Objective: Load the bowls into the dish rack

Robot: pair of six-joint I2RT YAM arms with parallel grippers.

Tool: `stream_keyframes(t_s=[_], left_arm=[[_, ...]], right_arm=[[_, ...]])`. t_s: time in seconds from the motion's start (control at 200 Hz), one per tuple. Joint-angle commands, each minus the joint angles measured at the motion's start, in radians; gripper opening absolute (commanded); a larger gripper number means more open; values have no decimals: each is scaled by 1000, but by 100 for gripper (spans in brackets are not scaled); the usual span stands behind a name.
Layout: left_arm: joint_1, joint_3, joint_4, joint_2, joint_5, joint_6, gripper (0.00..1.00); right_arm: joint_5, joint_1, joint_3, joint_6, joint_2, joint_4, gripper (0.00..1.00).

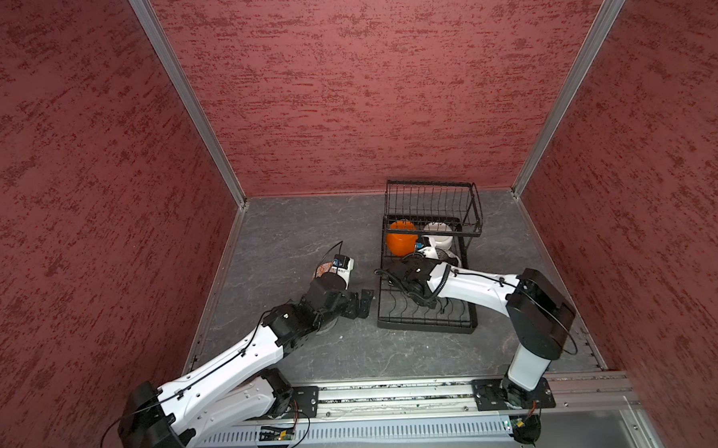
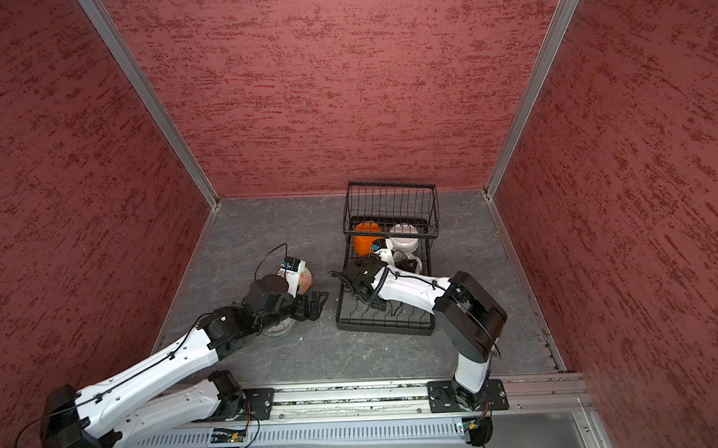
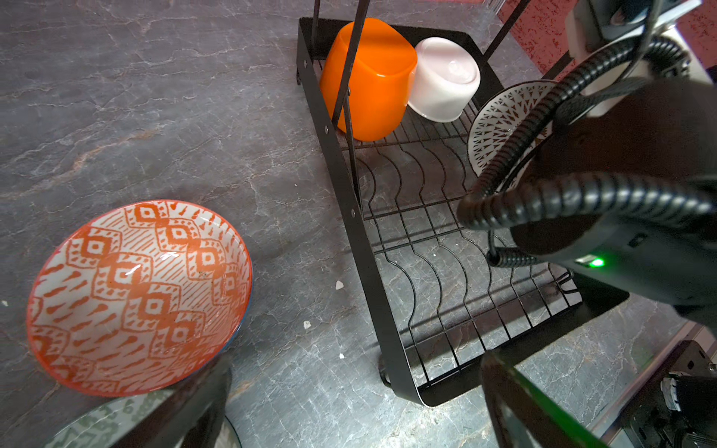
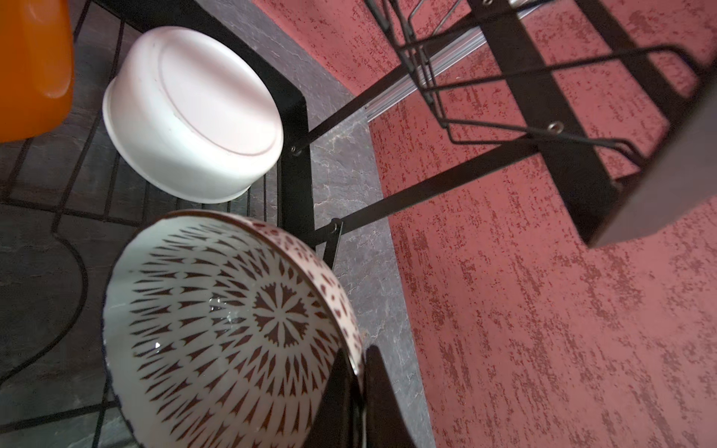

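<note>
**Right wrist view: black-patterned bowl [image 4: 232, 329] gripped over dish rack [image 4: 297, 174]**

Right gripper [image 4: 361, 391]: jaws clamped on rim of black-patterned bowl, tilted on edge over long rack base. Contact with wires: cannot tell.
Orange bowl [image 3: 368, 77] and white bowl [image 4: 194, 116]: 2 bowls upside down, side by side on rack base.
Left gripper [image 3: 357, 364]: jaws wide, holding nothing, above tabletop [image 3: 155, 116].
Red-orange patterned bowl [image 3: 139, 294]: upright on tabletop, near rack.
Grey-green bowl [image 3: 97, 422]: just beside it, mostly hidden.
</note>
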Motion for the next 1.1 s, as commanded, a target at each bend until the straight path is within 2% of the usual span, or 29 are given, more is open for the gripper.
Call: stream_keyframes(t_s=[0.0,0.18,0.401,0.541,0.726,0.892,0.972,1.037,1.092], left_arm=[[7,-11,-6,-23,-4,1,100],[12,-7,-20,-36,-5,4,100],[16,-4,-29,-42,-5,3,100],[16,-4,-33,-46,-6,1,100],[17,-6,-33,-46,-7,1,100],[19,-4,-35,-48,-4,1,100],[18,-2,-40,-47,-4,2,100],[20,-3,-47,-49,-6,4,100],[19,-2,-50,-50,-5,4,100]], right_arm=[[100,7,-28,24,13,65,0],[98,7,-63,2,42,138,0],[136,-2,-55,25,78,125,0],[170,-16,-27,121,98,26,0],[200,-31,40,307,153,-168,0],[209,-36,108,527,229,-376,0],[209,-37,125,578,247,-414,0],[207,-40,123,556,241,-381,0],[183,-47,111,446,224,-270,0]])
